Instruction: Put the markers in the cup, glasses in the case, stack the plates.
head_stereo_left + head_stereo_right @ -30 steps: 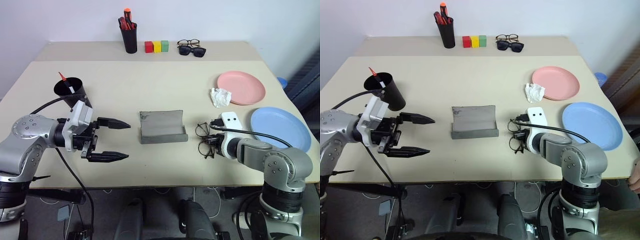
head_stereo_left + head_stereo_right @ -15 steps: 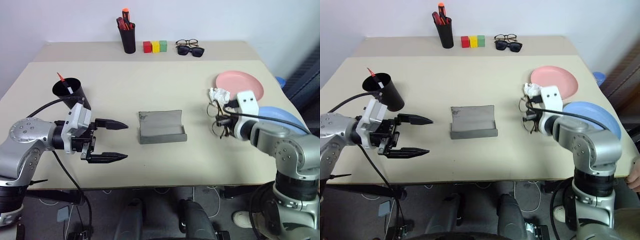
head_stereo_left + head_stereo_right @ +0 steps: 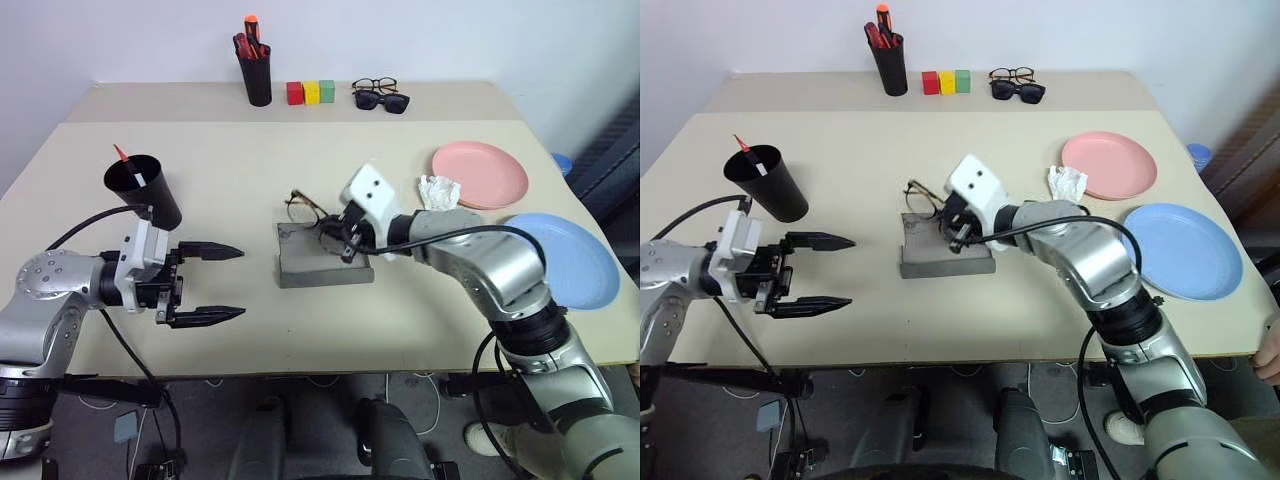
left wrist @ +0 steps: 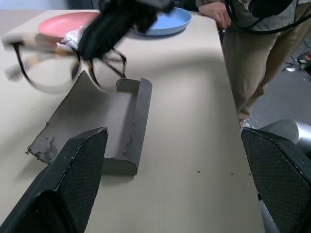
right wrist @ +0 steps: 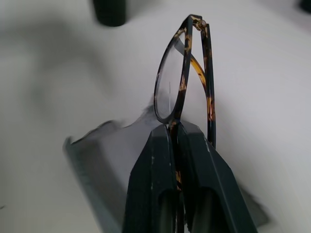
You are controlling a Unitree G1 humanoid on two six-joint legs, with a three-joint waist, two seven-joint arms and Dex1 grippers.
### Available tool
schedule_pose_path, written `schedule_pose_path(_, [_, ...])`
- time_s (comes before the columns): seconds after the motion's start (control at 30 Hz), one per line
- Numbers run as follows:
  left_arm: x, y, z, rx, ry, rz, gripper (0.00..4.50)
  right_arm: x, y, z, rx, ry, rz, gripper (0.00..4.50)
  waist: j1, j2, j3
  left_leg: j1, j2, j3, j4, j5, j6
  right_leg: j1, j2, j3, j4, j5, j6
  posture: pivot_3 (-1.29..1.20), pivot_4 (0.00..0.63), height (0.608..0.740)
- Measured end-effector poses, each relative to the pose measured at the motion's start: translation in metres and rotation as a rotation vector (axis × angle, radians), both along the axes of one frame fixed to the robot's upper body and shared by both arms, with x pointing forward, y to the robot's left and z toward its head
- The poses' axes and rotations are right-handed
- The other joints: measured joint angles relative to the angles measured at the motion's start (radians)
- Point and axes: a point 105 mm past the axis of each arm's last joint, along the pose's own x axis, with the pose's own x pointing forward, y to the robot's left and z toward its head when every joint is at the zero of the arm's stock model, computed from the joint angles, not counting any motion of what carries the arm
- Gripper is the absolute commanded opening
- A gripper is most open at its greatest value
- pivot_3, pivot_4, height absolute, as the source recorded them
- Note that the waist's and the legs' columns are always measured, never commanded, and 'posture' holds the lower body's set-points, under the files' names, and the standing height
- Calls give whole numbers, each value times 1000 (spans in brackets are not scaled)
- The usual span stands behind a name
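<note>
Progress is partial. Head views: one red marker (image 3: 124,156) stands in the cup (image 3: 146,188) at the table's left. The right gripper (image 3: 345,240) is clamped on the glasses (image 3: 305,209) and holds them over the open grey case (image 3: 324,256), not yet laid in. The left gripper (image 3: 205,283) hangs beside the cup, fingers spread wide, holding nothing. The pink plate (image 3: 482,174) and blue plate (image 3: 565,258) lie apart, unstacked.

Left wrist view: the glasses are blurred above the case's raised back wall; the case interior looks empty. A person stands at the table's right side.

Right wrist view: the fingers (image 5: 150,174) pinch the frame at one lens rim. Whether the temples are folded is hard to tell.
</note>
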Motion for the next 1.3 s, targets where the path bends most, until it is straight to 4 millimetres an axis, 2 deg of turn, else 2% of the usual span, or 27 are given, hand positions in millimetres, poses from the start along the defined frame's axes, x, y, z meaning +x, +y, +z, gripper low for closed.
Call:
schedule_pose_path(0.2, [-4, 1, 0, 2, -14, 19, 4500, 2, -7, -19, -72, 17, 17, 52, -1, 0, 0, 0, 0, 0, 0, 0, 0, 0, 0, 0, 0, 0, 0, 0, 150, 740])
schedule_pose_path(0.3, [-4, 1, 3, 0, -31, 35, 4500, 4, -12, -27, -103, 30, 17, 967, 0, 0, 0, 0, 0, 0, 0, 0, 0, 0, 0, 0, 0, 0, 0, 0, 150, 740])
schedule_pose_path(0.4, [-1, 2, 4, -6, -36, 60, 4500, 5, -19, -30, -134, 33, 15, 2477, 0, 0, 0, 0, 0, 0, 0, 0, 0, 0, 0, 0, 0, 0, 0, 0, 150, 740])
schedule_pose_path(0.5, [12, 2, 13, -40, -73, 132, 4500, 5, -30, -40, -157, 56, -14, 3958, 5, 0, 0, 0, 0, 0, 1, 0, 0, 0, 0, 0, 1, 0, 0, 0, 150, 740])
schedule_pose_path(0.57, [27, 3, 22, -37, -121, 196, 4500, 2, -38, -40, -138, 66, -37, 3958, 6, 0, 0, 0, 0, 1, 1, 0, 0, 0, 0, 0, 1, 0, 0, 0, 150, 740])
schedule_pose_path(0.63, [43, 2, 26, -26, -149, 253, 4500, -1, -48, -32, -83, 66, -69, 3958, 10, 0, 0, 0, 0, 1, 1, 0, 0, 1, 0, 0, 1, 0, 0, 0, 150, 740])
schedule_pose_path(0.73, [73, -1, 25, 6, -172, 347, 3642, -10, -66, -14, -10, 7, -114, 4032, 17, -1, 0, 1, 0, 1, 1, 0, 0, 1, 1, 0, 1, 1, 2, 0, 150, 740])
schedule_pose_path(0.77, [89, -7, 26, 15, -179, 379, 3092, -17, -76, -12, -9, -26, -137, 4032, 30, -1, 0, 0, 0, 1, 1, 0, 0, 2, 1, 0, 1, 2, 4, 0, 150, 740])
schedule_pose_path(0.83, [111, -5, 23, 46, -172, 452, 2067, -28, -89, -15, -36, -56, -159, 4032, 28, -2, 0, 0, 0, 2, 2, 0, 0, 2, 1, 0, 0, 2, 4, 0, 150, 740])
schedule_pose_path(0.93, [148, -32, 19, 86, -147, 473, 486, -59, -129, -43, -105, -22, -238, 4032, 57, -4, -1, 0, -1, 2, 3, 0, 0, 4, 0, 0, -1, 1, 6, 0, 150, 740])
schedule_pose_path(0.97, [156, -36, 16, 109, -139, 481, 58, -68, -135, -52, -115, 4, -249, 4032, 55, -5, -1, 0, -1, 3, 3, 0, 0, 4, 0, 0, -1, 1, 6, 0, 150, 740])
schedule_pose_path(1.03, [169, -51, 10, 140, -123, 470, 58, -82, -148, -61, -118, 28, -274, 4032, 49, -5, -1, 0, -1, 5, 4, 0, 0, 4, 0, 1, -1, 2, 6, 0, 150, 740])
schedule_pose_path(1.13, [180, -67, 5, 165, -122, 442, 58, -92, -154, -56, -101, -12, -281, 4032, 30, -6, -1, 1, 0, 4, 4, 0, 1, 4, 0, 1, 0, 0, 8, 0, 150, 740])
schedule_pose_path(1.3, [186, -90, -1, 217, -105, 359, 58, -103, -160, -55, -42, -53, -308, 4032, 28, -6, -1, 1, 0, 4, 4, 0, 0, 4, 0, 1, 0, -1, 7, 0, 150, 740])
